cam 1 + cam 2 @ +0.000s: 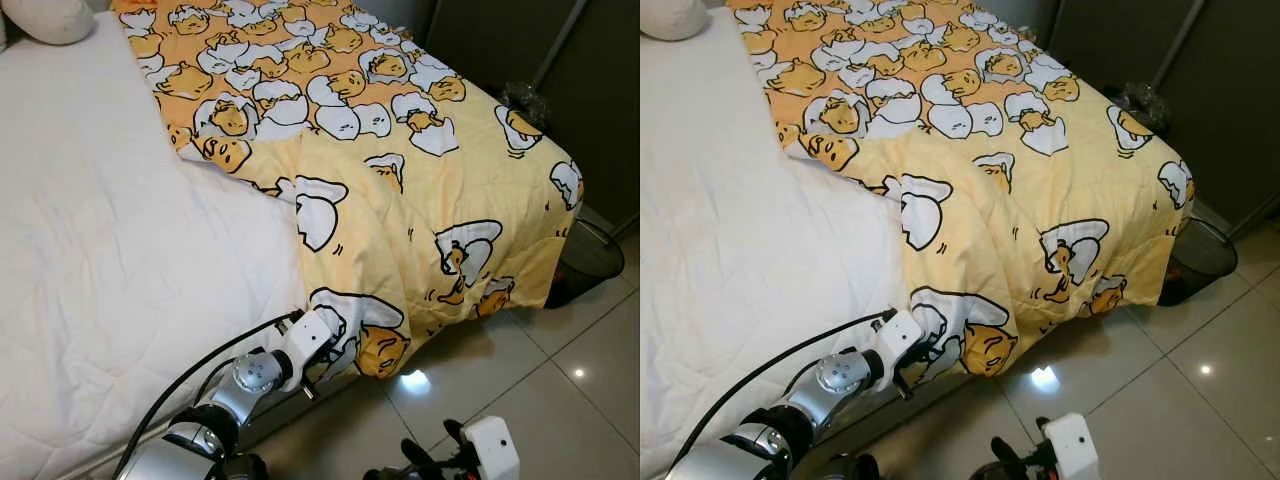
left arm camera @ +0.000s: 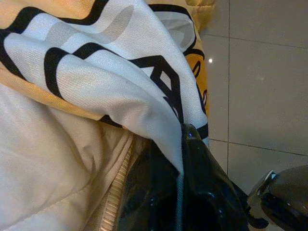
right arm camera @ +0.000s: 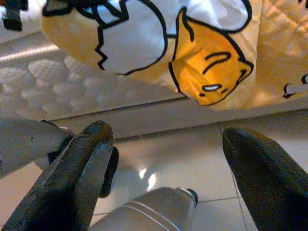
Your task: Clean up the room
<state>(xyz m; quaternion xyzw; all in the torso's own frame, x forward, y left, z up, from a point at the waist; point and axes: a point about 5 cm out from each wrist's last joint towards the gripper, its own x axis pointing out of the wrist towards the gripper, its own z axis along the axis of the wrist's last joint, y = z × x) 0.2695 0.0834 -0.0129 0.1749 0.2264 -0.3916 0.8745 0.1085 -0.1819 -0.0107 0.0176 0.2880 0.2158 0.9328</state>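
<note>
We look down at a bed (image 1: 90,250) with a white sheet. A yellow blanket (image 1: 400,190) printed with cartoon eggs covers its far half and hangs over the corner toward the tiled floor (image 1: 560,400). Our left gripper (image 2: 180,192) reaches to that hanging corner, its black fingers pinched tight on the blanket's edge. Our right gripper (image 3: 166,168) is held out beside the bed, well above the floor, fingers spread wide, holding nothing. A dark wire basket (image 1: 590,255) stands beyond the bed.
</note>
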